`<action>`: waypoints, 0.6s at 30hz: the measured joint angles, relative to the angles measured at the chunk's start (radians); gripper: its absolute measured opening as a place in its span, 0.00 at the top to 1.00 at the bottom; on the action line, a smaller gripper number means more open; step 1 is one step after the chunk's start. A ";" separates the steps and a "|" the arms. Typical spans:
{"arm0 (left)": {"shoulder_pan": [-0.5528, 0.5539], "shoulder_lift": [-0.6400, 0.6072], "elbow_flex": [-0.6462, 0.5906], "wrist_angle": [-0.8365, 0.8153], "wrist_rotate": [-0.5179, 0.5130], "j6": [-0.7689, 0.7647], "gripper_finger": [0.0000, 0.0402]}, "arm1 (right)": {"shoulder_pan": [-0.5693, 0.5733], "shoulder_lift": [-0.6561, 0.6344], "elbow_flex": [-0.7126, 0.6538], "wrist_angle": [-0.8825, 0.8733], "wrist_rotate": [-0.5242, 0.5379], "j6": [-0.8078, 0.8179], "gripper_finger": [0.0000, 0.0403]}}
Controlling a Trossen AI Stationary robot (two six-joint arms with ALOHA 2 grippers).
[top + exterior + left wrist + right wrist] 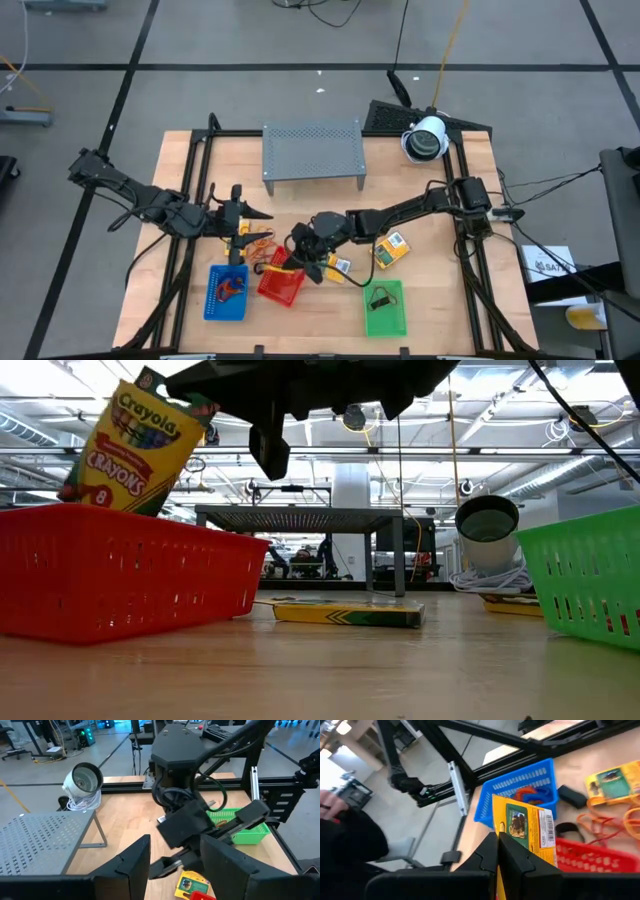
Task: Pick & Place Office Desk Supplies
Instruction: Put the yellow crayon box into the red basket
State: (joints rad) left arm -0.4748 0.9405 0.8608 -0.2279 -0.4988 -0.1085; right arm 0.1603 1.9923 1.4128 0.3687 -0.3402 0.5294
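While right pincer (292, 262) grips crayon box (524, 827), over red tray (281, 286)

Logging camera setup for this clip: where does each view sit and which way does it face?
High: overhead, straight down on the table; both arms show.
Low: table height, level across; the crayon box tilts over the red tray.
Left wrist: on the left arm, facing the right arm; left pincer open.
Right wrist: on the right arm; right pincer shut on the crayon box.
Shared: crayon box, red tray.

2 black jointed arms (400, 213), looped black cables, blocky dark tool fingers (132, 865)
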 joint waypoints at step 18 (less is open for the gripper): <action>0.000 0.000 0.000 0.000 0.000 -0.002 0.55 | 0.085 0.000 0.000 -0.121 -0.011 0.056 1.00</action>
State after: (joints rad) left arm -0.4751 0.9405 0.8612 -0.2276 -0.4991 -0.1108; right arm 0.2452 1.9923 1.4128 0.2480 -0.3513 0.5858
